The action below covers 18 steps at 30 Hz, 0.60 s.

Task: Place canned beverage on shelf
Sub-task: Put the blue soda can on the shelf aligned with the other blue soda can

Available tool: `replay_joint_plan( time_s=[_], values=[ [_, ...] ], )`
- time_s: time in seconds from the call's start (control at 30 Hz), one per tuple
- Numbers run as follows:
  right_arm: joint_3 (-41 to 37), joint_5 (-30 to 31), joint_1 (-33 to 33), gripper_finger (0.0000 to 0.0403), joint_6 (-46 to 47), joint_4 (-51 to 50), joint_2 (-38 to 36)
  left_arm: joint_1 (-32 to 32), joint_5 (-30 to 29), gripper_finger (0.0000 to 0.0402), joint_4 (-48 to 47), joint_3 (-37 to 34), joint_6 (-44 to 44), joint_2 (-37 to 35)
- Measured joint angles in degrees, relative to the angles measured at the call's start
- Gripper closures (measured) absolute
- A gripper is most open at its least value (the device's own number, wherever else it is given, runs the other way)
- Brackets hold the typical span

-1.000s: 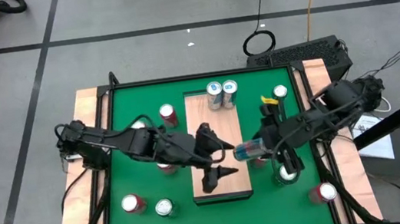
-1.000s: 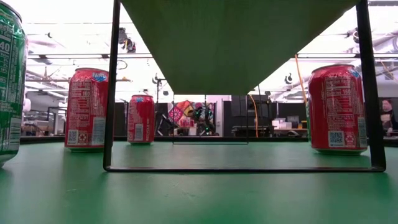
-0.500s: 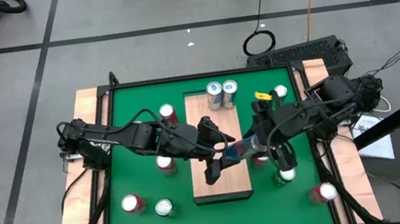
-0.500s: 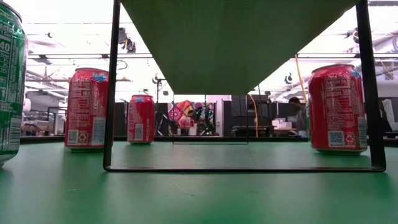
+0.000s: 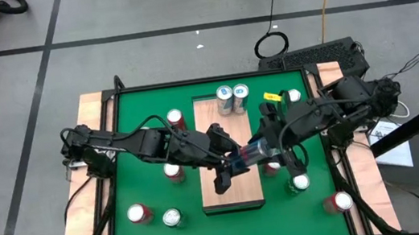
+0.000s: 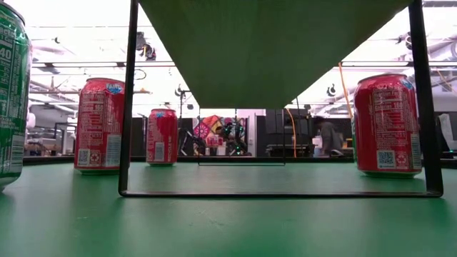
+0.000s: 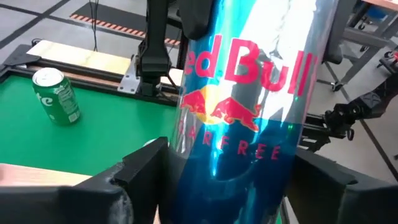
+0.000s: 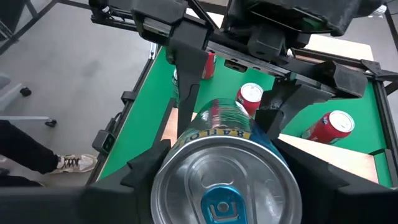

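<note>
A blue-and-silver canned beverage (image 5: 249, 156) hangs tilted above the pale wooden shelf (image 5: 234, 202), between both grippers. My right gripper (image 8: 221, 158) reaches in from the table's right and is shut on the can. My left gripper (image 7: 230, 177) comes from the left. Its fingers (image 7: 146, 168) stand close on either side of the can's body (image 7: 242, 106). Two more blue-and-silver cans (image 5: 231, 93) stand upright at the shelf's far end. In the low view the shelf's underside (image 6: 271, 50) shows, raised on a black wire frame. My right gripper pinches the can's side walls near its top end (image 8: 186, 140) between its two fingers (image 8: 149, 171). The fingers lie along the can, slanting down from the table's right. The can is lifted clear of the shelf, its bottom end toward my left gripper. My left gripper's fingers lie across the can's body; I cannot tell whether they touch it.
Red cans (image 5: 175, 119) (image 5: 172, 171) (image 5: 139, 214) (image 5: 342, 201) and green cans (image 5: 172, 217) (image 5: 299, 183) stand on the green table around the shelf. A yellow tag is on my right gripper. A person (image 6: 325, 137) moves in the room behind.
My right gripper has carried the can from above the shelf's right edge toward the table's left, in between my left gripper's fingers, and has tipped as it went. The can stays lifted clear of the shelf.
</note>
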Motion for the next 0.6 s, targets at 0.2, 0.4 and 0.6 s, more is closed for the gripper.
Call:
replay_joint_plan(
  time_s=[0.2, 0.4, 0.6],
  values=[
    [0.0, -0.1, -0.2, 0.0165, 0.2, -0.01, -0.04, -0.06, 0.11, 0.0177, -0.04, 0.0, 0.33, 0.0],
    [0.0, 0.28, -0.15, 0.0165, 1.0, -0.02, -0.04, -0.04, 0.44, 0.0184, 0.01, 0.0, -0.02, 0.0],
    [0.0, 0.56, -0.13, 0.0151, 3.27, -0.17, -0.04, -0.04, 0.56, 0.0186, 0.14, 0.0, -0.43, -0.06]
  ],
)
